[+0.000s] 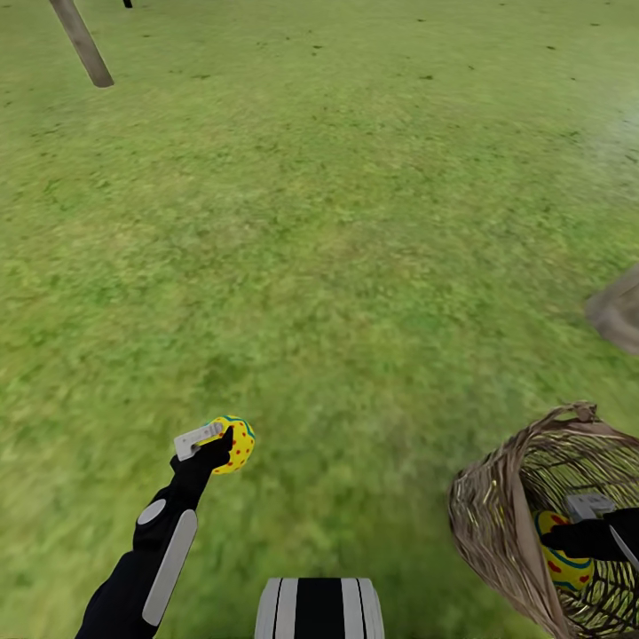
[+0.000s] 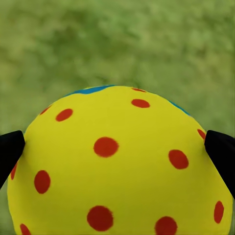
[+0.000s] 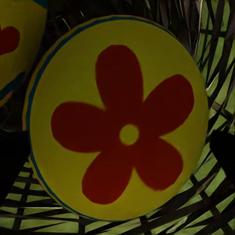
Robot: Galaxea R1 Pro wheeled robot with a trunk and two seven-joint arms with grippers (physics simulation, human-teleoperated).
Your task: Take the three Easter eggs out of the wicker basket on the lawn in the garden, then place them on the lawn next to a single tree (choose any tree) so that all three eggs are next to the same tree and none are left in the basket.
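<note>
Two eggs show in the head view. One dotted egg (image 1: 233, 444) sits clamped in the left gripper (image 1: 213, 441), lower left of centre, held above the lawn (image 1: 355, 222). Open grass spreads wide above and to the right of it, unobstructed up to a leaning grey-brown trunk (image 1: 82, 42) in the upper left corner. A grey-brown block (image 1: 617, 311) cuts in at the right edge. At lower right the wicker basket (image 1: 497, 515) lies tipped, its mouth facing toward the camera, its loop handle (image 1: 582, 412) uppermost. The right gripper (image 1: 581, 532) reaches inside, against a second egg (image 1: 561, 555) in the basket; whether its jaws are closed on it cannot be told here.

Left wrist view: the dotted egg (image 2: 117, 166) bulks across the lower frame, a black finger (image 2: 11, 149) pressed to each flank, jaws clenched on it. Its rounded end with a blue band points up the frame; blurred grass lies behind.

Right wrist view: a flower-marked egg (image 3: 117, 117) faces the camera end-on, long axis running away from the lens, on the wicker weave (image 3: 205, 196). Part of another egg (image 3: 17, 44) shows at upper left, touching or just beside it. Dark finger shapes flank the egg at both lower edges; grip cannot be confirmed.
</note>
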